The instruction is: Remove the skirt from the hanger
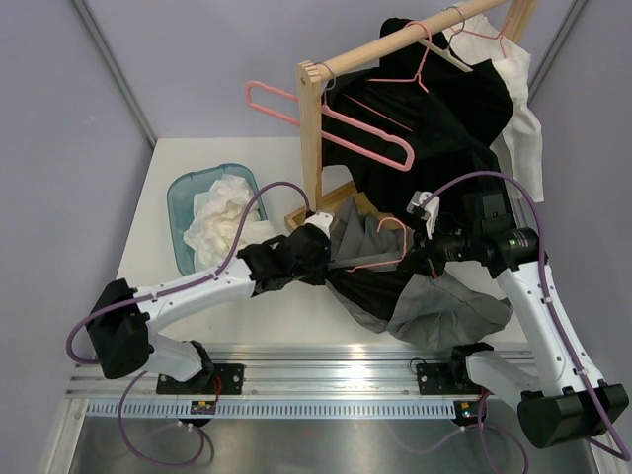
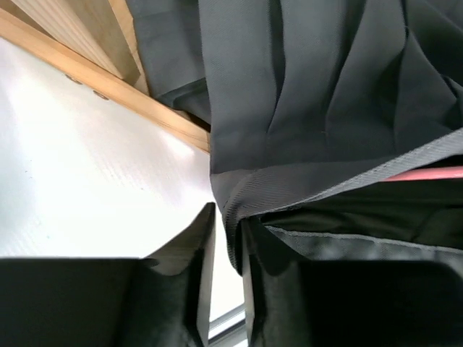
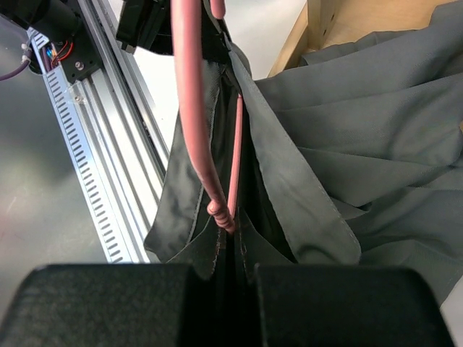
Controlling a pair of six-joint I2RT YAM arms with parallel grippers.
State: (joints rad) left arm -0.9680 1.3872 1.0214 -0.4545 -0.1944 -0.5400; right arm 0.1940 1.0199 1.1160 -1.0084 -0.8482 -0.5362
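Note:
The grey skirt [image 1: 415, 296] hangs on a pink hanger [image 1: 380, 263] just above the table, between my two grippers. My left gripper [image 1: 331, 259] is at the skirt's left edge. In the left wrist view its fingers [image 2: 195, 289] stand close together with the skirt's waistband edge [image 2: 231, 231] between them, and a slit of light still shows beside the cloth. My right gripper [image 1: 423, 259] is shut at the hanger's neck. In the right wrist view the skirt [image 3: 289, 181] and the hanger's ribbed neck [image 3: 221, 212] run down into its jaws.
A wooden clothes rack [image 1: 311, 128] stands behind, carrying an empty pink hanger [image 1: 326, 118], a black garment [image 1: 444, 109] and a white one [image 1: 521, 118]. A teal basket [image 1: 180, 202] with white cloths sits at the left. The metal rail [image 1: 326, 385] runs along the near edge.

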